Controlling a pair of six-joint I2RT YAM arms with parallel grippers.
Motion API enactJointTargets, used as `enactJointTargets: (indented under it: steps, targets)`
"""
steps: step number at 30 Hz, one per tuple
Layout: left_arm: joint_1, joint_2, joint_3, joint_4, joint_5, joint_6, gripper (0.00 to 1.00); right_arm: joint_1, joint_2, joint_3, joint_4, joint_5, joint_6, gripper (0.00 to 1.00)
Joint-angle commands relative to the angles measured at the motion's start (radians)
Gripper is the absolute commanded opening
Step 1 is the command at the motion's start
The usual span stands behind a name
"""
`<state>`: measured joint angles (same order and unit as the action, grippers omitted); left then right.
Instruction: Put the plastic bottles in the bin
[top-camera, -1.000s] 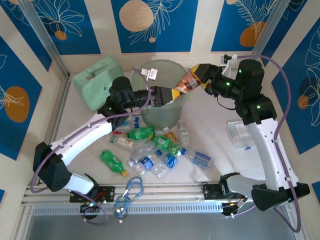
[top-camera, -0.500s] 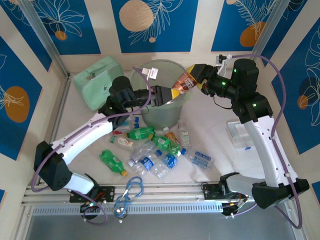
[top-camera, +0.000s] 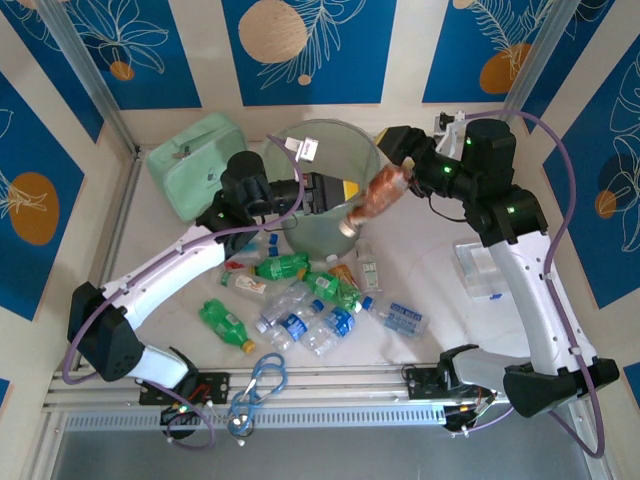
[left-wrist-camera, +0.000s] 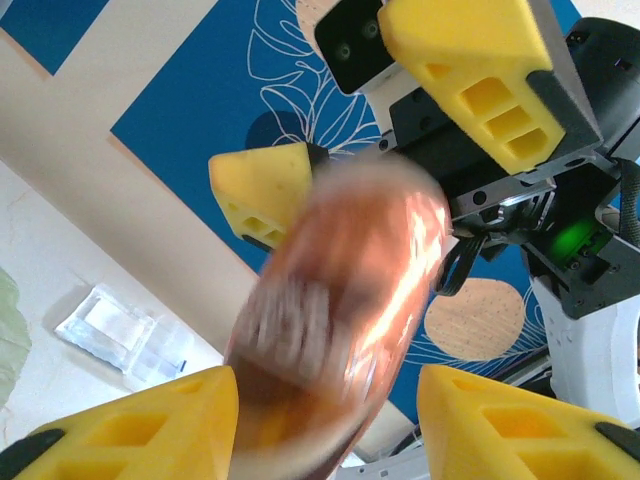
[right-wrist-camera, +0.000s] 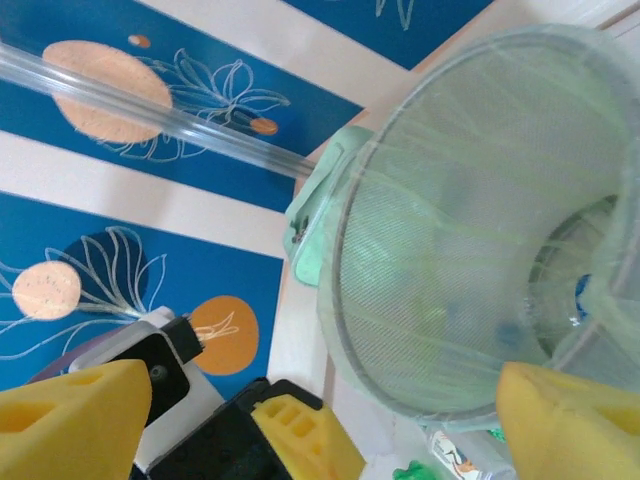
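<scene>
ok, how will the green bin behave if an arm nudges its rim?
The bin looks thin-walled and translucent, so it is probably light and apt to slide. It tapers to a narrower base, so a push at the rim may well tip it. The wall likely flexes rather than cracks.

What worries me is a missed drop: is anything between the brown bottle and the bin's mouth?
Possibly the left gripper. It reaches open across the bin's mouth, and the blurred brown bottle is right beside its fingers, over the right rim.
</scene>
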<state>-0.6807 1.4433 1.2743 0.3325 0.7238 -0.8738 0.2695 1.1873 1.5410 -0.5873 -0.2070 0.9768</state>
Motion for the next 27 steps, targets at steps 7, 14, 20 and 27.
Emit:
enactJointTargets:
  steps: [7,14,20,27]
  targets:
    - [0.097,0.031,0.158,-0.195,-0.059,0.098,0.39,-0.085,-0.075,0.042,-0.215,0.120,-0.099,0.92]
    - [0.142,-0.048,0.141,-0.470,-0.287,0.250,0.40,-0.015,-0.085,-0.071,-0.520,0.351,-0.142,0.91]
    - [0.208,-0.152,-0.009,-0.437,-0.308,0.198,0.40,-0.026,-0.077,-0.330,-0.707,0.485,-0.022,0.90]
    - [0.212,-0.210,-0.067,-0.488,-0.317,0.223,0.42,-0.173,0.003,-0.462,-0.700,0.534,0.044,0.88]
